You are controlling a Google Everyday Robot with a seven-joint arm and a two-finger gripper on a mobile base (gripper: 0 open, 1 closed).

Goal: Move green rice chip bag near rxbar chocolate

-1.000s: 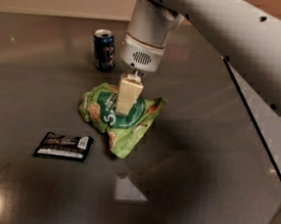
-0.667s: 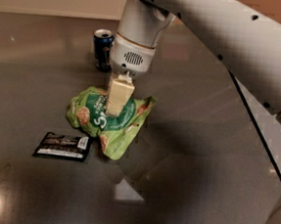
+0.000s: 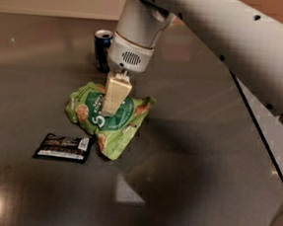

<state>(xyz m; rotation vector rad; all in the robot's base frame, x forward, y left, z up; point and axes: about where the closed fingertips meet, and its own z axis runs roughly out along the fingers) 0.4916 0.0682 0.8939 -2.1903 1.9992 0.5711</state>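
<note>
The green rice chip bag [image 3: 113,120] is crinkled light green with a dark green round logo and lies on the dark table [image 3: 185,178], left of centre. My gripper [image 3: 111,108] comes down from above onto the bag's upper middle, and its cream fingers [image 3: 116,94] are spread apart over the bag's top. The rxbar chocolate [image 3: 63,147], a flat black wrapper with pale text, lies just left of the bag's lower corner, a small gap apart.
A blue soda can [image 3: 102,49] stands upright behind the bag, next to my wrist housing. My white arm [image 3: 227,38] crosses the upper right. The table's right edge [image 3: 263,140] runs diagonally at the right.
My gripper and the green bag have moved left and slightly toward the front, so the bag's lower corner is now close to the black bar. The bar and can have not moved.
</note>
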